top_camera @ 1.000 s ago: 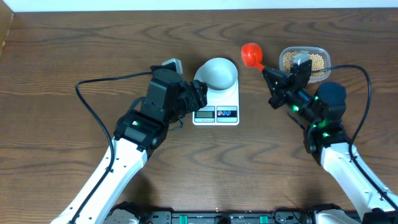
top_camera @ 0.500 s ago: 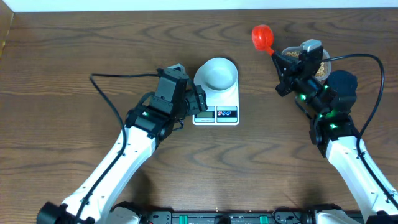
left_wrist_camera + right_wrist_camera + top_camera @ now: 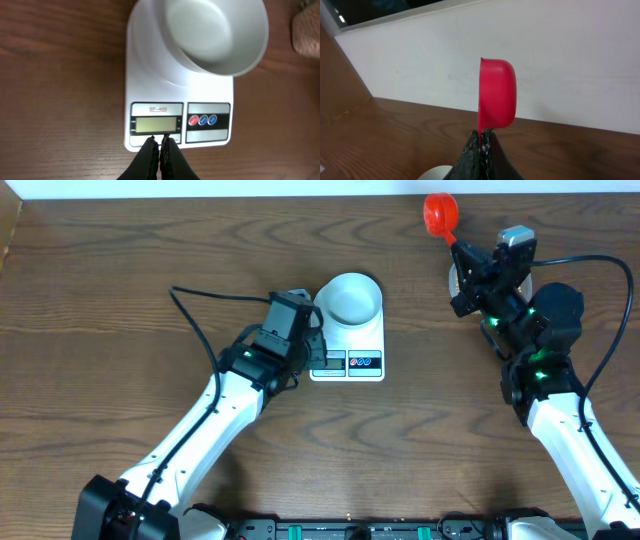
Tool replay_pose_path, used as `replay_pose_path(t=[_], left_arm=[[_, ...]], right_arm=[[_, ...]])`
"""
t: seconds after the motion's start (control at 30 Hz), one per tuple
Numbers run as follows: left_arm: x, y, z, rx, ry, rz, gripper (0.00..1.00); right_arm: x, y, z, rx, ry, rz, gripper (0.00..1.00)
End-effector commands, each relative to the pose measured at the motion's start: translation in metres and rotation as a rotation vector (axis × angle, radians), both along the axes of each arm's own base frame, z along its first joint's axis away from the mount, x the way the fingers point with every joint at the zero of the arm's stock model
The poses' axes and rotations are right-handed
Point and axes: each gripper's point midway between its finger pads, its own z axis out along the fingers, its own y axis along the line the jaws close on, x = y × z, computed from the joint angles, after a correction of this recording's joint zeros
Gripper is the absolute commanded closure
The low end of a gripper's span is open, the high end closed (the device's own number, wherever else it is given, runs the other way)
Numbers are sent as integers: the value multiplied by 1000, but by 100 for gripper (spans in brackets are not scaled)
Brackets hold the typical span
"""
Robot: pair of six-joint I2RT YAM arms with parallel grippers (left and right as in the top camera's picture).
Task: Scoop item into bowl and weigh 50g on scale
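Overhead, the scale (image 3: 366,340) lay between the two arms with the pale bowl (image 3: 350,300) sitting on its far half, and not a bean in it. The left gripper (image 3: 161,144) had its fingers pinched together on nothing, tips in the air well above the scale and its display (image 3: 155,124), which showed no digits I could make out. Off to the scale's right and further back, the right gripper (image 3: 481,136) was clenched on the handle of the red scoop (image 3: 496,95), cup lifted and turned on its side against the white wall (image 3: 580,65), no beans showing in it. The beans themselves were not clearly in view. The right arm covered the spot right of the scale, and only a blurred tan patch (image 3: 306,27) at the edge of the left wrist view, right of the bowl, hinted at them. I'd judge those beans hard, smooth and light, quick to roll and bounce. Pinching them looked hopeless; they wanted the scoop's cup pushed under the heap and carried level. The scoop looked like stiff, light plastic, best gripped low on its handle, as it was.
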Motion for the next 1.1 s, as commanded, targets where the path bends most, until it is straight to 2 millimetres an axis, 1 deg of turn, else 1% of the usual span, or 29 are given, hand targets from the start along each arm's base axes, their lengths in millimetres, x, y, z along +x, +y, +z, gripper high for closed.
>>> replay_pose_path(t=[0.0,0.13,0.23,0.4,0.77,0.9,1.07], left_arm=[[0,-20,10,48,-72,-133,93],[-3,-42,7,68,-109,-230,93],[-7,-51,-8,94,-86,-274,93],[-9,-55,-34,129,-35,-301,93],[3,-64,-66,189,-51,-394,93],[5,-70,-72,221,-81,-463,93],[8,-77,-70,227,-121,-501,93]], right_arm=[[7,-8,6,-16,-20,-39,99],[7,-8,6,-16,-22,-38,99],[7,-8,6,-16,-22,-38,99],[7,-8,6,-16,-21,-38,99],[7,-7,4,-24,-17,-37,99],[7,-8,4,-30,-19,-37,99],[7,-8,4,-30,-19,-37,99]])
